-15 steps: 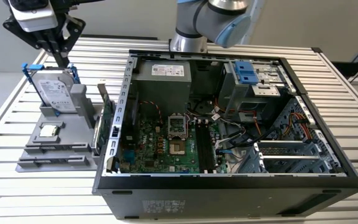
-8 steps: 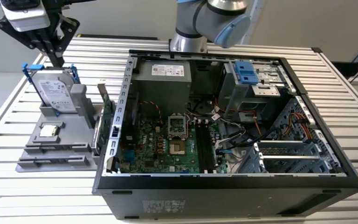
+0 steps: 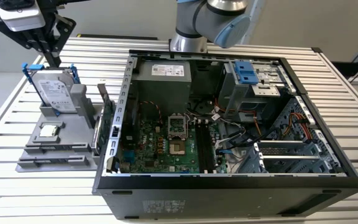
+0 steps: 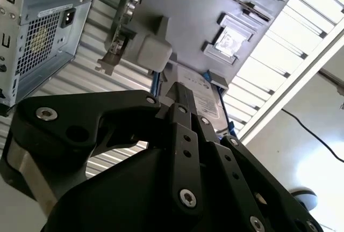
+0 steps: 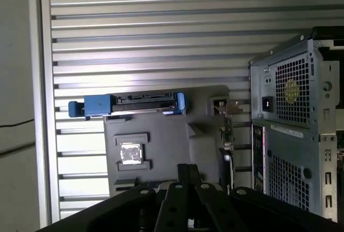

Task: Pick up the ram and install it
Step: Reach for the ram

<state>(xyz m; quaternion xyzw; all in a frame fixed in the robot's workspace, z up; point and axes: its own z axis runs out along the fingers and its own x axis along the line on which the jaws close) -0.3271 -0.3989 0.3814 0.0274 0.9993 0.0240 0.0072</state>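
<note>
My gripper (image 3: 53,59) hangs at the exterior view's far left, shut with nothing between its fingers. Its tips sit just above the top edge of a silver hard drive (image 3: 57,93) in a blue frame. In both wrist views the closed fingers (image 4: 180,93) (image 5: 188,170) point at that drive (image 4: 207,106) (image 5: 129,104), which stands on a grey parts holder (image 3: 54,151) (image 5: 161,140). The ram is a long thin stick in the holder's slotted supports. The open computer case (image 3: 229,189) lies on its side in the middle, and the long dark memory slots (image 3: 204,147) on its motherboard show.
A green expansion card (image 3: 108,120) (image 5: 228,135) stands on edge between the holder and the case wall. A small square chip (image 3: 50,131) (image 5: 130,153) lies on the holder. Everything rests on a slatted metal table (image 3: 36,196). The arm's base (image 3: 188,44) rises behind the case.
</note>
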